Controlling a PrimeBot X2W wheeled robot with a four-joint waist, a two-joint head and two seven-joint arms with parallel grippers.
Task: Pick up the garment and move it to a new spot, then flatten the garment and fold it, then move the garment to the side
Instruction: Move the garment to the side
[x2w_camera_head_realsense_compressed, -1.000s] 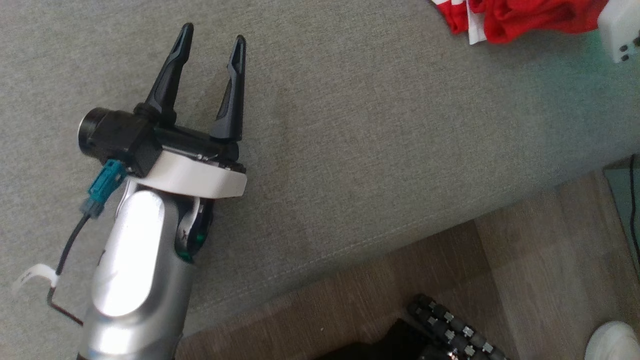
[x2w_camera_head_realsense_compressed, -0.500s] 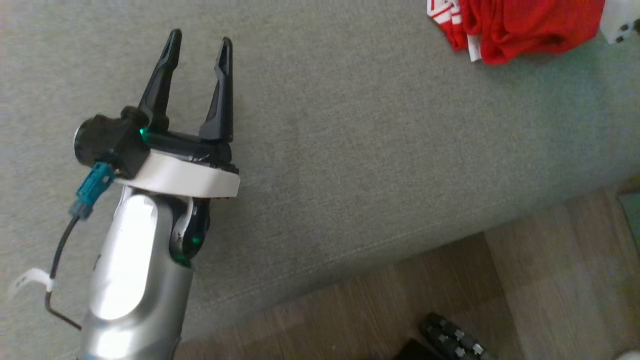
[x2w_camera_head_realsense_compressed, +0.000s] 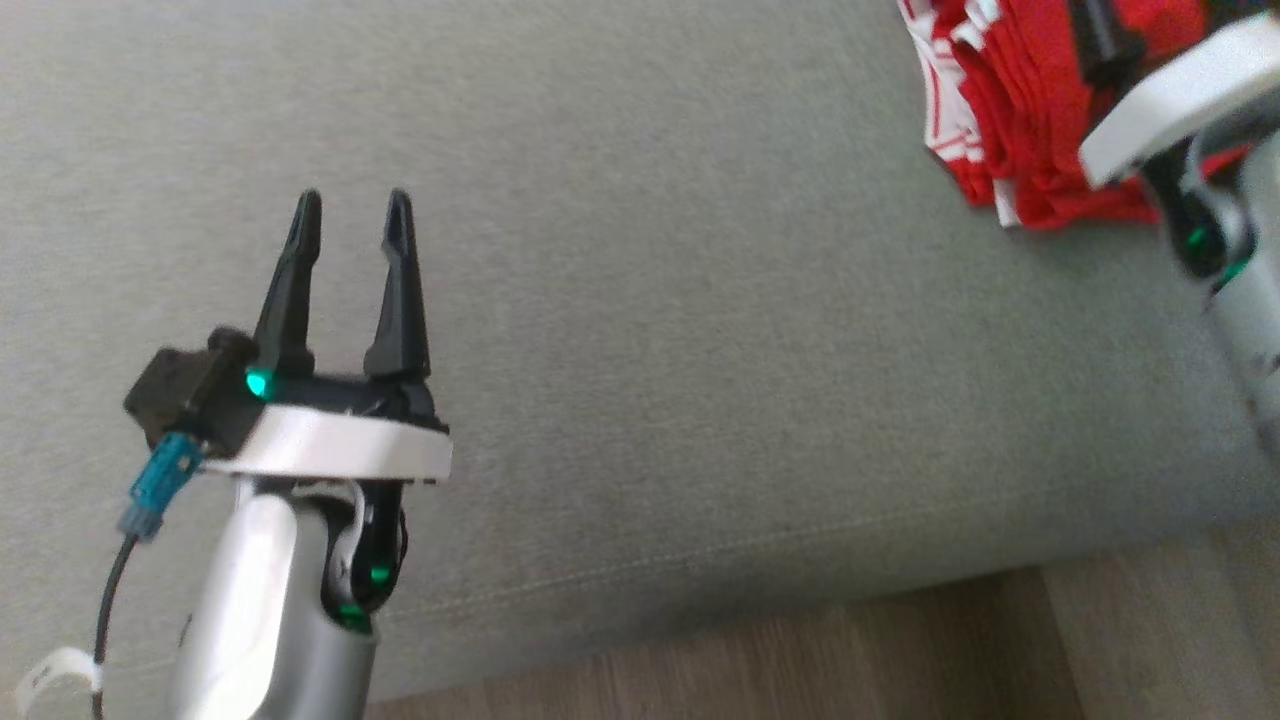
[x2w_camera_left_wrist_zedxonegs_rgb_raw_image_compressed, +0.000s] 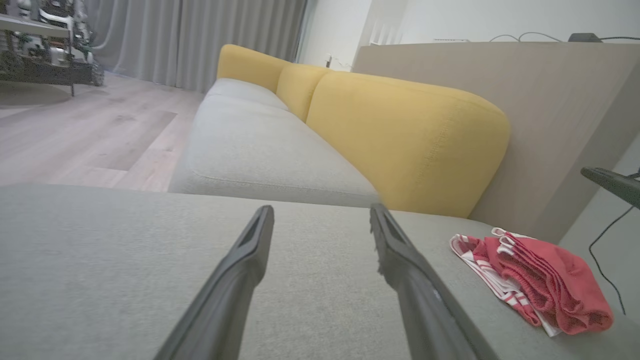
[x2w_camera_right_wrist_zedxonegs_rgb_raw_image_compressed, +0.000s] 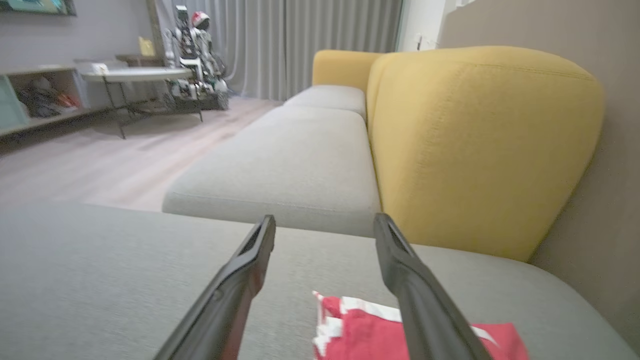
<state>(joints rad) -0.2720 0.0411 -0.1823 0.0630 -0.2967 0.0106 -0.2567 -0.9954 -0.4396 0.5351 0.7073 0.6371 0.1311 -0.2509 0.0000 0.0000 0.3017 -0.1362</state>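
While it hangs over the left part of the grey sofa seat (x2w_camera_head_realsense_compressed: 700, 350), the left hand (x2w_camera_head_realsense_compressed: 352, 205) has its two dark fingers spread wide apart, and it has hold of nothing. A strip of wood floor (x2w_camera_head_realsense_compressed: 800, 660) runs along the near edge of the seat. On the far right part of the seat lies the garment (x2w_camera_head_realsense_compressed: 1010, 120). It is red with white stripes, and it lies folded in a small stack. It is well apart from the left hand. A big yellow back cushion (x2w_camera_left_wrist_zedxonegs_rgb_raw_image_compressed: 400, 140) stands behind the seat, left of the garment in the left wrist view. The right hand (x2w_camera_right_wrist_zedxonegs_rgb_raw_image_compressed: 325, 220) is over the garment. Its fingers are wide apart too, with nothing pinched between them, and the red cloth lies on the seat below them. I cannot tell if a finger touches the cloth.
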